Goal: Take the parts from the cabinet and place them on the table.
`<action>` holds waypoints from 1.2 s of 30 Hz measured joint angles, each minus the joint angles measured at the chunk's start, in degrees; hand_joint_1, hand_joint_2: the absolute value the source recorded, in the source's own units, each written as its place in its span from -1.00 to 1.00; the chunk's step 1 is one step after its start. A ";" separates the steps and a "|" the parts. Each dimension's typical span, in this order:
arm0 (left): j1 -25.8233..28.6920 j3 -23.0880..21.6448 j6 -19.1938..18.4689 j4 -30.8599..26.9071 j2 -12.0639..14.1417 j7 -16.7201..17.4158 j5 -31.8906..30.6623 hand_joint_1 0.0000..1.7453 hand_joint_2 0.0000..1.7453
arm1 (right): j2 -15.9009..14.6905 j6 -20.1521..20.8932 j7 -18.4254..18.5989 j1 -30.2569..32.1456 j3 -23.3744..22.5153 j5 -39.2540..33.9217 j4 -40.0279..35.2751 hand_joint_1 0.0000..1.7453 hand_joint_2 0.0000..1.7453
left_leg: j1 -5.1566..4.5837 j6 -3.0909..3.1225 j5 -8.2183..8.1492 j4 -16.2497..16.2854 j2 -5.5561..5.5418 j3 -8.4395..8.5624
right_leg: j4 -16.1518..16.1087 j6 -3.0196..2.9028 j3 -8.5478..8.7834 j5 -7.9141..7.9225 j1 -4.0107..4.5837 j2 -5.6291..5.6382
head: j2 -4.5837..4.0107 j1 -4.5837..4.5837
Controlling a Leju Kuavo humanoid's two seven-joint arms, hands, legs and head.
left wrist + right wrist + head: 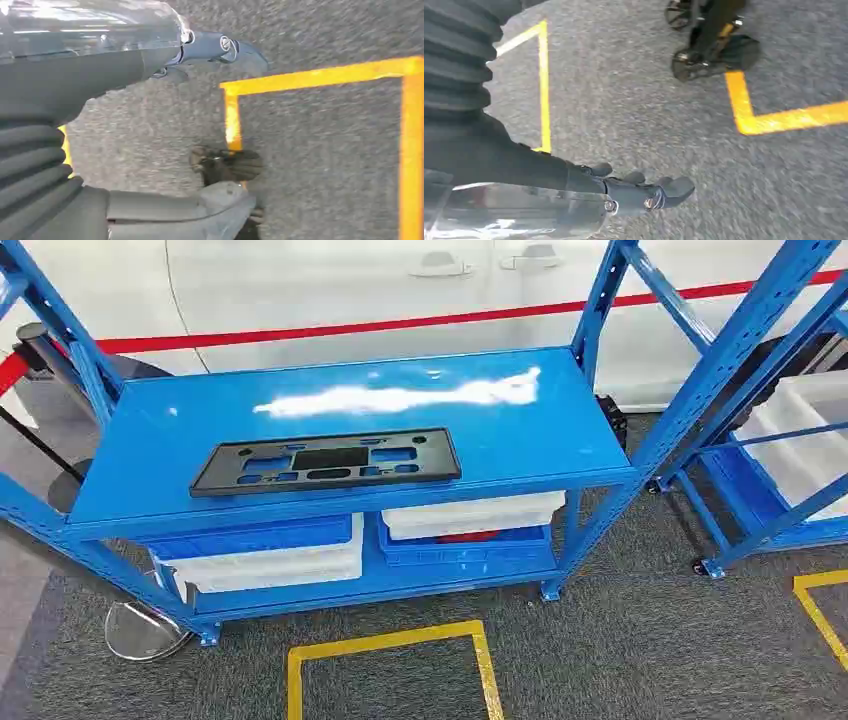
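A flat black plastic part [327,462] with several cut-outs lies lengthwise on the top of the blue metal table [520,440], near its front edge. My left hand [220,47] hangs over the grey carpet with its fingers stretched out and nothing in it. My right hand [644,192] hangs the same way, fingers apart and holding nothing. Both hands are well away from the part.
Under the table top, a lower shelf carries white and blue bins [270,555]. A second blue rack [740,370] with a white bin [810,435] stands at the right. Yellow tape squares [390,645] mark the carpet in front. A white car body with a red stripe [330,330] stands behind.
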 joint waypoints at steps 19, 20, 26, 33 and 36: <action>-6.12 18.86 2.91 2.73 -2.60 -12.83 -14.47 -1.00 -1.00 | -0.13 1.97 -16.52 -5.10 -18.27 6.60 -5.65 -1.00 1.00 | -0.01 0.01 0.01 0.01 0.00 0.01 | 0.01 0.06 0.05 0.04 -0.02 0.00 | 0.00 0.00; -6.21 19.21 2.99 2.75 -2.64 -13.20 -14.75 -1.00 -1.00 | -0.15 2.10 -16.96 -5.20 -18.20 6.18 -7.02 -1.00 1.00 | -0.01 0.01 0.01 0.02 -0.01 0.02 | 0.01 0.06 0.06 0.04 -0.02 -0.01 | 0.00 0.02; -6.56 20.85 3.21 2.99 -2.88 -15.01 -16.24 -1.00 -1.00 | -0.09 2.62 -19.03 -4.98 -16.13 4.19 -17.52 -1.00 1.00 | -0.03 0.02 0.01 0.03 0.00 0.02 | 0.01 0.07 0.04 0.05 -0.04 0.01 | 0.00 0.00; -6.87 22.53 3.37 2.99 -3.21 -17.05 -17.20 -1.00 -1.00 | -0.13 2.49 -21.27 -4.01 -10.94 3.52 -31.70 -1.00 1.00 | -0.03 0.02 0.01 0.03 0.00 0.02 | 0.01 0.07 0.04 0.05 -0.04 0.00 | 0.00 0.00; -7.01 23.23 3.37 2.99 -3.32 -17.90 -17.44 -1.00 -1.00 | -0.20 2.05 -22.10 -3.40 -8.23 3.39 -37.49 -1.00 1.00 | -0.03 0.02 0.02 0.03 -0.01 0.02 | 0.01 0.07 0.04 0.05 -0.04 0.00 | 0.00 -0.02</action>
